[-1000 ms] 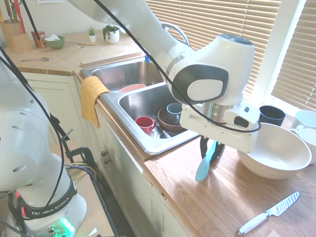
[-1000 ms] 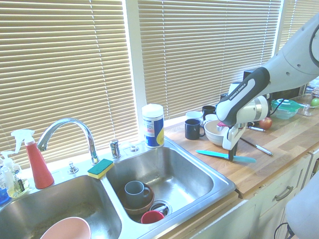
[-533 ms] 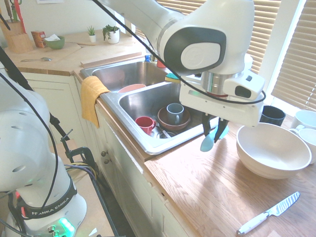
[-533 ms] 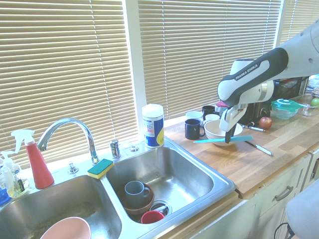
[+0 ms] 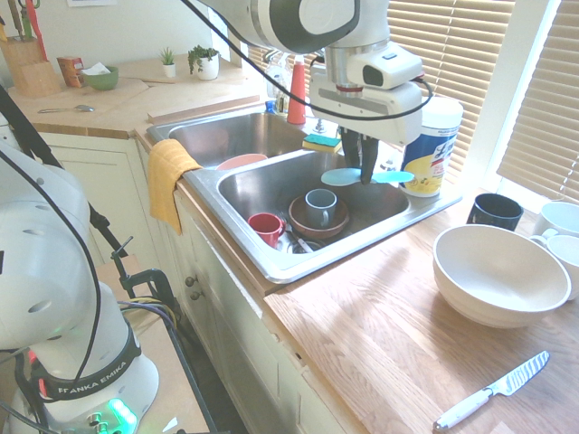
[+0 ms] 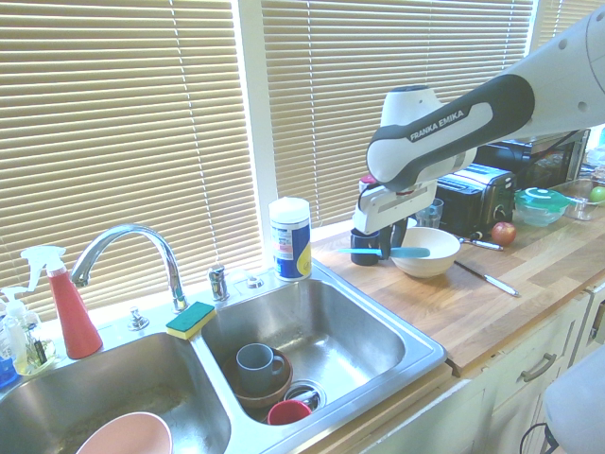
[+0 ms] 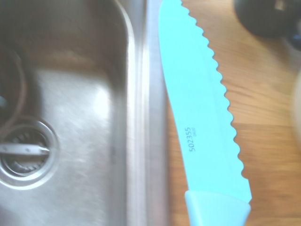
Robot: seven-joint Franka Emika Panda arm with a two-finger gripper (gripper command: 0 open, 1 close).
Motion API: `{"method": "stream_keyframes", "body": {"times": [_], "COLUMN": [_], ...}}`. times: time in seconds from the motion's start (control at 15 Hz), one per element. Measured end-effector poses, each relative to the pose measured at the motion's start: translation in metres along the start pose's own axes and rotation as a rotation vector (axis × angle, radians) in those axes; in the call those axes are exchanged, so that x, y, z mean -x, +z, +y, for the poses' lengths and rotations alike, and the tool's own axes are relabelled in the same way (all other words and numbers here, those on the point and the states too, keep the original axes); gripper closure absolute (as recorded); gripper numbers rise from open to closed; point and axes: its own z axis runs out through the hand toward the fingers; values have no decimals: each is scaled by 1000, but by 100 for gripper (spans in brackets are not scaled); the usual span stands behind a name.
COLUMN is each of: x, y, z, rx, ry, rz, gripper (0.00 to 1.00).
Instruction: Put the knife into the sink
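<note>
Seen from the second exterior view, going left to right. Red spray bottle [image 6: 68, 312] at the far left behind the sink [image 6: 378, 374]. Pink bowl [image 6: 125, 437] in the left basin. Curved chrome faucet [image 6: 132, 255] behind the divider, with a yellow and green sponge [image 6: 191, 319] on the rim just beside it. In the right basin, a grey mug [image 6: 255, 363] sitting in a brown bowl [image 6: 248, 390], with a red cup [image 6: 289, 412] near the drain. White canister [image 6: 289, 238] upright at the back corner of the sink. Further right, pincer [image 6: 390, 241] pointing down, closed on the knife [image 6: 389, 253], gripping it about mid-length. Knife held level in the air, above the right edge of the sink where rim meets bench [image 6: 501, 312]; in the wrist view, serrated blade [image 7: 200, 108] lying over the wood beside the steel rim, with the drain [image 7: 23, 153] showing below. Dark mug [image 6: 362, 248] behind the knife. White bowl [image 6: 427, 252] on the bench just right of the pincer. White-handled knife [image 6: 487, 279] lying flat beyond the bowl. Red apple [image 6: 503, 233] and toaster [image 6: 477, 189] toward the back right.
</note>
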Motion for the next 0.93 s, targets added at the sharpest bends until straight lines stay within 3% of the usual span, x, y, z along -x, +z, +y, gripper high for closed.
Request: {"method": "stream_keyframes", "body": {"times": [0.33, 0.67, 0.93], "x": [73, 110, 124], "y": [44, 139, 186], "z": [-64, -87, -98], "rx": [-45, -56, -44], "ry": [69, 37, 18], "rz": [11, 7, -15], "gripper": [100, 100, 100]}}
